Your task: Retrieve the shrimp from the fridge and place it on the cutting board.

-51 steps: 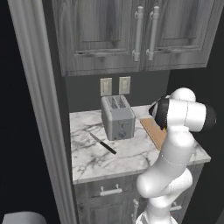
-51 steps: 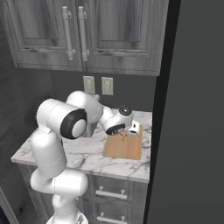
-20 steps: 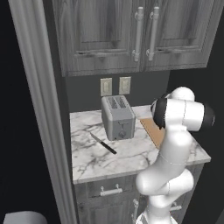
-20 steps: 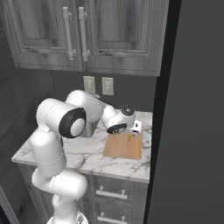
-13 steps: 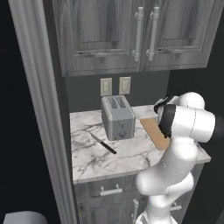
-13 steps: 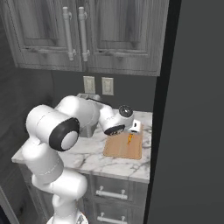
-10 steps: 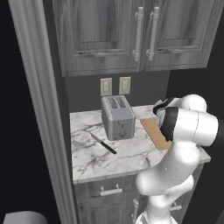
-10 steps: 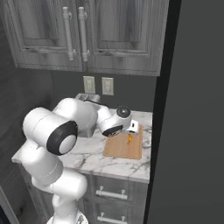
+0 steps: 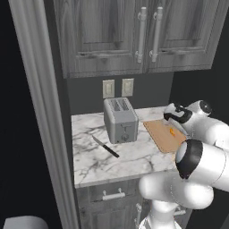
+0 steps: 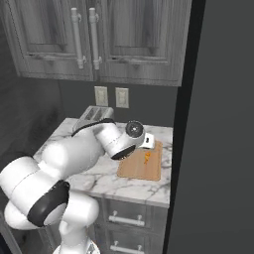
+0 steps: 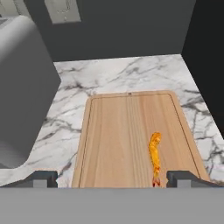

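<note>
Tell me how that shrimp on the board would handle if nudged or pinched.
The shrimp is thin and small against the cutting board, so it is probably very light and would likely slide at a nudge. It lies flat, slightly curved, so rolling seems unlikely. Its narrow body may slip from a pinch or be crushed.

A white marble counter with grey veining carries three things directly: a silver toaster at the far middle against the wall, a black-handled knife lying slantwise just left of and nearer than the toaster, and the light-brown cutting board on the right side. The board lies flat near the counter's right end, apart from the toaster, and on it, toward its right half, rests the small orange shrimp.
</note>
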